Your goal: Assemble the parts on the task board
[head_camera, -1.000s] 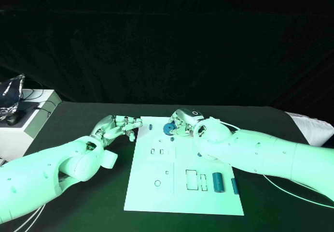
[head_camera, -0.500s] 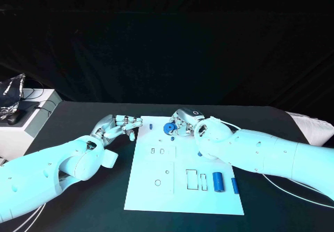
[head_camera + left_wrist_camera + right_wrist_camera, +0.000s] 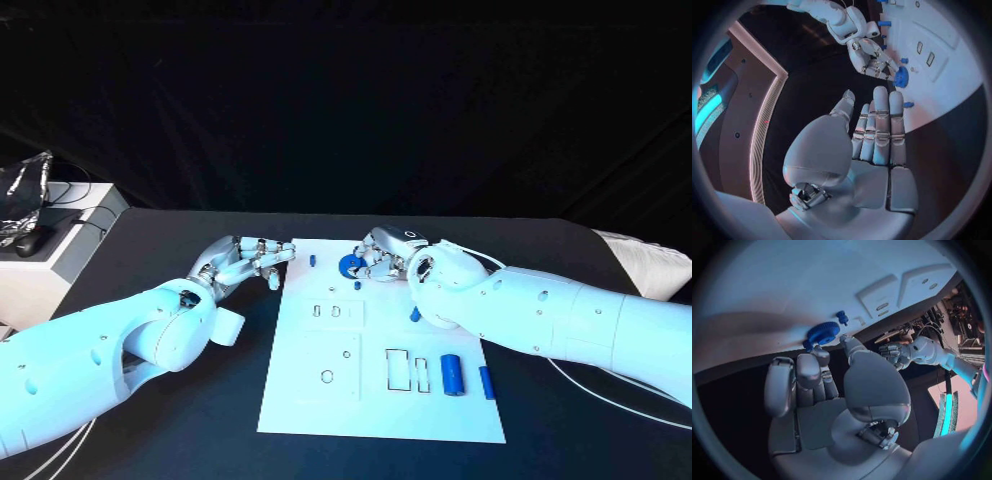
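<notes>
Right hand (image 3: pixel 387 256) hung over the far edge of the task board (image 3: pixel 378 400), its fingertips gathered around a blue gear (image 3: pixel 351 265). From the right wrist view the gear (image 3: pixel 823 333) sat just beyond the fingertips (image 3: pixel 821 354), which looked to be touching or very nearly touching its toothed rim; whether it was truly pinched or only resting on the board I could not tell. Left hand (image 3: pixel 245 262) hovered over the black table (image 3: pixel 173 240) just off the board's far-left corner, fingers straight, held side by side and holding nothing, as the left wrist view showed (image 3: pixel 873 135).

Judged by its look, the gear was a small, rigid moulded piece, light enough that weight hardly mattered, and unlikely to break. Its teeth should give the fingertips some bite, while its flat faces were probably smooth and apt to slide on the white plate. Best hold seemed to be across the rim, thumb against an opposing finger, leaving the centre bore free for seating.

Other parts lay on the board: a small blue peg (image 3: pixel 312 260) left of the gear, a blue cylinder (image 3: pixel 451 375) and a slim blue bar (image 3: pixel 486 382) on the near right beside rectangular slots.
</notes>
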